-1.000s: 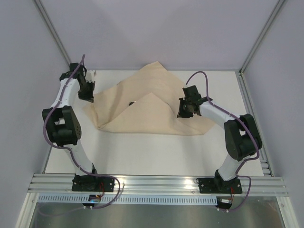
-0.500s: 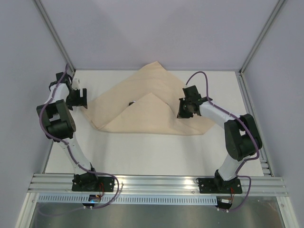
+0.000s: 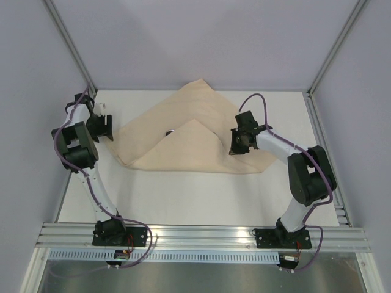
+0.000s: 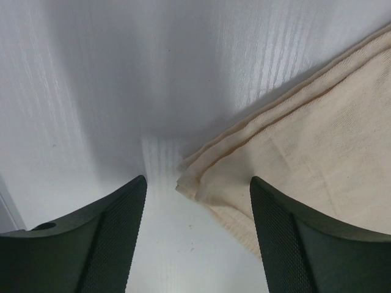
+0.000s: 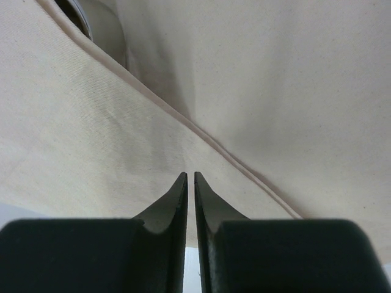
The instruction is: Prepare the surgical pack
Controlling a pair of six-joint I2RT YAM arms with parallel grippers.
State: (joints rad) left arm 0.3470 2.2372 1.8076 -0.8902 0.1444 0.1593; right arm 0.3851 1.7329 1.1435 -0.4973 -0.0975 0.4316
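Tan cloth sheet (image 3: 201, 116) spread over the upper middle of the top view, flat on the white worktop (image 3: 183, 195). Folded over itself: one triangular flap with its peak near the centre, another corner pointing toward the back wall at top centre, the lower edge running roughly level from left to right. A small dark opening at the left slope of the flap. In the right wrist view, at upper left, only a sliver of the steel tray (image 5: 101, 27) peeping from beneath the cloth edge, the rest covered.

Left claw (image 3: 102, 127) at the left of the top view, just beside the sheet's left corner and low over the worktop. In the left wrist view, black fingers (image 4: 116, 244) set wide apart at the bottom corners. Between them, bare worktop and the layered, folded corner of the cloth, touched by neither finger.

Right claw (image 3: 239, 145) right of centre in the top view, over the sheet beside the flap's right slope. In the right wrist view, fingers (image 5: 171, 207) drawn almost together, with a thin slit between the tips and no cloth seen in it. Tips aimed at a hemmed fold edge running diagonally from upper left to lower right. Contact with the cloth: cannot tell.
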